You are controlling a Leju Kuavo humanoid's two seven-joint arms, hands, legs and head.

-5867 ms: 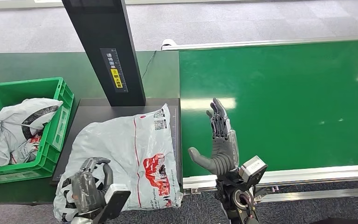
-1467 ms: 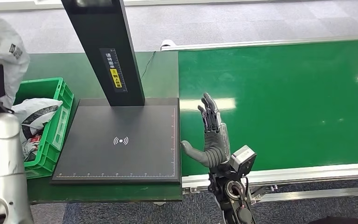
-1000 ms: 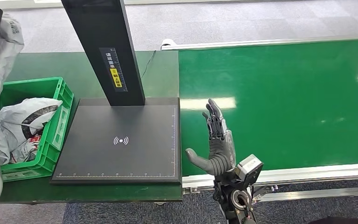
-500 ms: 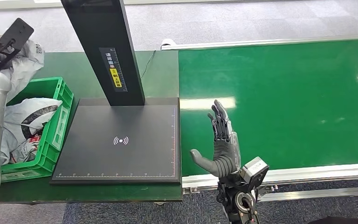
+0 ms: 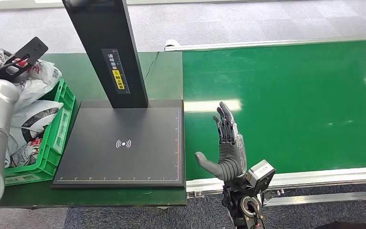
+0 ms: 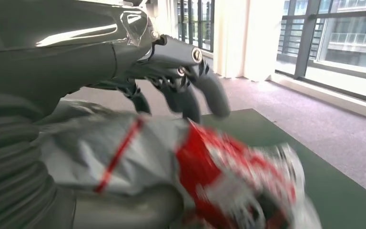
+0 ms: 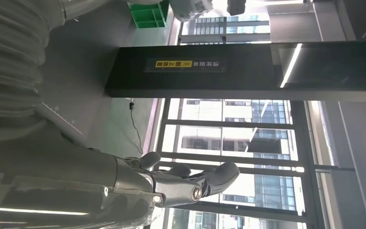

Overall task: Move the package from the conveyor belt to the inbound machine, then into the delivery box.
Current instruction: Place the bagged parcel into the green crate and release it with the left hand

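Up in the head view, the crinkly grey plastic package [image 5: 40, 78] hangs over the back edge of the green box [image 5: 52, 138], which has ribbed walls and more soft bags inside. The silver left arm covers the left hand there. The flat black inbound machine [image 5: 124, 143] has a tall black post. The smooth, shiny green conveyor belt [image 5: 286, 105] lies beside it. The right hand [image 5: 226, 148] is flat and wide open above the belt's near edge, holding nothing.

Next, the left wrist view shows the left hand [image 6: 171, 90] with its dark fingers [image 6: 190, 95] curled over the package [image 6: 171, 162] and its thick thumb under it. The red print is blurry.

Last, the right wrist view shows the right hand [image 7: 171, 183] with straight fingers, the black post [image 7: 238, 69] and a corner of the green box [image 7: 147, 14].
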